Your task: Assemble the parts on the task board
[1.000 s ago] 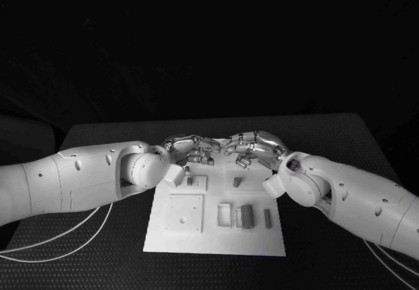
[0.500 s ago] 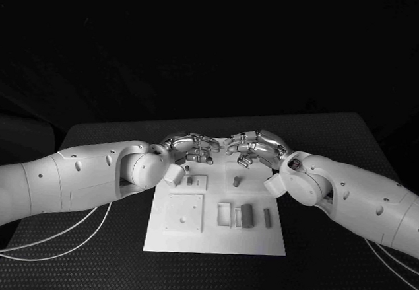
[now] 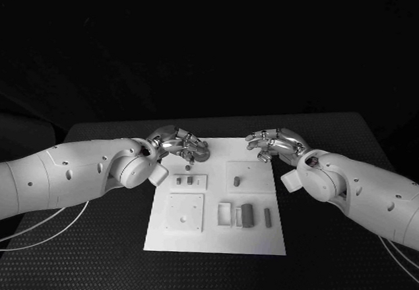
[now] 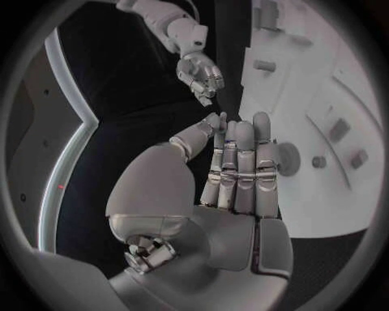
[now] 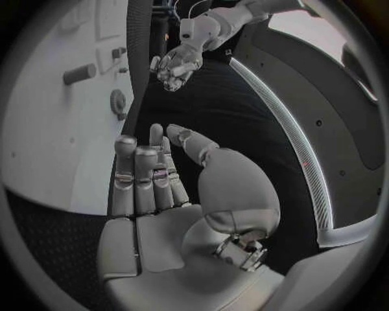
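The white task board (image 3: 213,241) lies mid-table, also seen from the left wrist (image 4: 324,84) and the right wrist (image 5: 65,142). My left hand (image 3: 179,145) hovers over the board's far left corner. Its thumb and a fingertip (image 4: 219,122) meet, and a small grey peg (image 3: 188,164) stands on the board below them. My right hand (image 3: 274,143) is above the far right corner, with its fingers (image 5: 138,175) bent, the thumb apart and nothing in it. Two grey parts stand in a slotted block (image 3: 185,180). A peg (image 3: 236,181) stands in the right fixture.
A square white plate (image 3: 183,211) sits at the board's near left. Beside it lie a white tray (image 3: 224,214), a dark grey block (image 3: 246,215) and a thin grey bar (image 3: 267,218). Black table (image 3: 335,272) surrounds the board.
The hands were touching fingertip to fingertip over the board's far edge. They have drawn apart, the left to the far left corner, the right to the far right corner.
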Controlling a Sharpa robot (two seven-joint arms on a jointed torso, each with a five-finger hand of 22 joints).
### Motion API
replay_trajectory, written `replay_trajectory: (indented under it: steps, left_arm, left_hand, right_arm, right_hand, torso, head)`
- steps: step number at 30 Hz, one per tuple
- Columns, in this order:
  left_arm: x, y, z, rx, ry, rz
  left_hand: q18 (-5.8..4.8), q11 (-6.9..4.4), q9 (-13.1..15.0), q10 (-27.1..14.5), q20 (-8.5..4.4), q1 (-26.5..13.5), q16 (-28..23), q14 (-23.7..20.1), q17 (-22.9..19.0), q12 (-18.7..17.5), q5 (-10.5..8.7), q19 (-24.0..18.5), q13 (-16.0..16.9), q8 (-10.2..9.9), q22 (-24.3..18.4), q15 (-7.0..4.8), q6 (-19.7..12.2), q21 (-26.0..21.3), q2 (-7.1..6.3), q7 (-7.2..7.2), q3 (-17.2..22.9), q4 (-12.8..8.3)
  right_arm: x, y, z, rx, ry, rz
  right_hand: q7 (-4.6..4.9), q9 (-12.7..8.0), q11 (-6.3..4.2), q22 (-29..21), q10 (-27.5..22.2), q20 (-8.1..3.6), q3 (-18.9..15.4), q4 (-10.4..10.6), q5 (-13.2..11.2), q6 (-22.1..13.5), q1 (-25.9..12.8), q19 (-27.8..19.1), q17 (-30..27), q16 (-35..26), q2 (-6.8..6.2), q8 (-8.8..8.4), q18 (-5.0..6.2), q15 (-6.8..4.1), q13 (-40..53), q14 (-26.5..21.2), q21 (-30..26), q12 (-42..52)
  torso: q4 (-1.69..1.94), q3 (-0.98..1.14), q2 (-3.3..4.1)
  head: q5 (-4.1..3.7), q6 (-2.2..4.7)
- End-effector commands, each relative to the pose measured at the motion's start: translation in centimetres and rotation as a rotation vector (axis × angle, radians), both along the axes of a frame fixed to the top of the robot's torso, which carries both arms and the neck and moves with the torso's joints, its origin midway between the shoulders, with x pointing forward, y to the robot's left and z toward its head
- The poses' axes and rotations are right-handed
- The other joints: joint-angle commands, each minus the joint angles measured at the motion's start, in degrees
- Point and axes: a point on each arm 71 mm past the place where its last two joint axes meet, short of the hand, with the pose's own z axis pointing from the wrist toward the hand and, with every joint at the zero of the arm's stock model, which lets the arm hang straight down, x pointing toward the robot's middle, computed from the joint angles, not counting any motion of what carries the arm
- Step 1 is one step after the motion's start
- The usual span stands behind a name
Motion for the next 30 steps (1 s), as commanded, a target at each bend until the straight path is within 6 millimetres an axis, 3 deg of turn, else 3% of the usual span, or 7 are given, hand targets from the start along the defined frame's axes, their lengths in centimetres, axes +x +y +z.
replay_trajectory:
  steps: [1, 9, 13, 18, 30]
  left_arm:
    - [-0.3, 0.1, 0.6, 0.220, -0.196, -0.087]
    - [-2.5, 1.4, -0.4, 0.428, -0.319, -0.193]
    - [-3.6, 1.9, -0.8, 0.506, -0.367, -0.248]
    - [-5.0, 2.2, -1.3, 0.573, -0.412, -0.301]
    - [-6.9, 1.0, -0.9, 0.679, -0.558, -0.385]
  left_hand:
    - [0.09, -1.10, 0.19, 1.44, -0.65, 0.57, -0.33, 1.91, 0.22, 0.84, 0.22, 0.82, 4.25, 0.28, 0.17, -1.18, 0.60, 0.39, 0.07, -0.01, 0.49, -0.05]
    - [0.06, -1.27, 0.40, 1.66, -0.87, 1.08, -0.58, 2.44, 0.70, 0.86, 0.22, 1.03, 4.84, 0.34, 0.64, -1.35, 1.02, 0.79, -0.53, -0.22, 0.77, -0.07]
    - [0.00, -1.32, 0.49, 1.66, -0.99, 1.72, -0.36, 2.74, 1.22, 0.78, 0.22, 1.05, 5.22, 0.28, 1.14, -1.43, 1.21, 1.14, -0.88, -0.31, 0.95, -0.07]
    - [-0.03, -1.36, 0.55, 1.73, -1.07, 2.07, -0.23, 2.76, 1.55, 0.76, 0.21, 1.00, 5.50, 0.25, 1.51, -1.47, 1.37, 1.39, -1.14, -0.38, 0.97, -0.07]
    - [-0.04, -1.45, 0.67, 1.90, -1.21, 2.74, -0.14, 2.88, 2.00, 0.74, 0.21, 1.00, 6.01, 0.22, 2.15, -1.57, 1.74, 1.84, -1.66, -0.52, 1.05, -0.06]
  right_arm:
    - [0.5, -0.9, 0.5, -0.019, -0.032, -0.027]
    - [2.3, -3.7, 1.8, -0.065, -0.070, -0.093]
    - [3.0, -4.9, 2.1, -0.087, -0.083, -0.121]
    - [3.0, -5.0, 2.2, -0.086, -0.081, -0.116]
    - [3.0, -5.3, 2.3, -0.088, -0.081, -0.119]
  right_hand:
    - [0.38, -0.08, -0.06, 1.06, -0.29, -0.15, -0.39, 0.01, 0.07, 0.08, -0.04, -0.15, 0.05, 0.34, -0.51, -0.04, 2.65, 0.35, -0.06, 0.02, 0.25, -0.21]
    - [0.43, -0.07, -0.06, 1.05, -0.25, -0.18, -0.40, 0.01, 0.09, 0.18, 0.08, -0.10, 0.06, 0.40, -0.53, 0.04, 2.65, 0.34, -0.09, 0.07, 0.29, -0.20]
    - [0.45, -0.06, -0.07, 1.05, -0.23, -0.20, -0.40, 0.00, 0.09, 0.25, 0.15, -0.07, 0.05, 0.43, -0.54, 0.09, 2.65, 0.33, -0.10, 0.10, 0.31, -0.19]
    - [0.43, -0.07, -0.09, 1.05, -0.20, -0.26, -0.37, -0.10, 0.11, 0.32, 0.54, -0.05, 0.04, 0.47, -0.69, 0.16, 2.65, 0.32, -0.14, 0.12, 0.34, -0.18]
    - [0.42, -0.07, -0.09, 1.04, -0.19, -0.27, -0.34, -0.05, 0.12, 0.37, 0.68, -0.04, 0.03, 0.49, -0.57, 0.20, 2.65, 0.31, -0.16, 0.13, 0.35, -0.18]
  torso:
    - [0.08, 0.01, 0.02]
    - [0.01, -0.03, 0.01]
    - [0.13, -0.09, 0.00]
    - [0.20, -0.11, 0.00]
    - [0.14, -0.17, 0.01]
  head:
    - [0.14, -0.18]
    - [1.56, -0.52]
    - [1.39, -0.98]
    - [1.74, -1.84]
    - [1.63, -3.72]
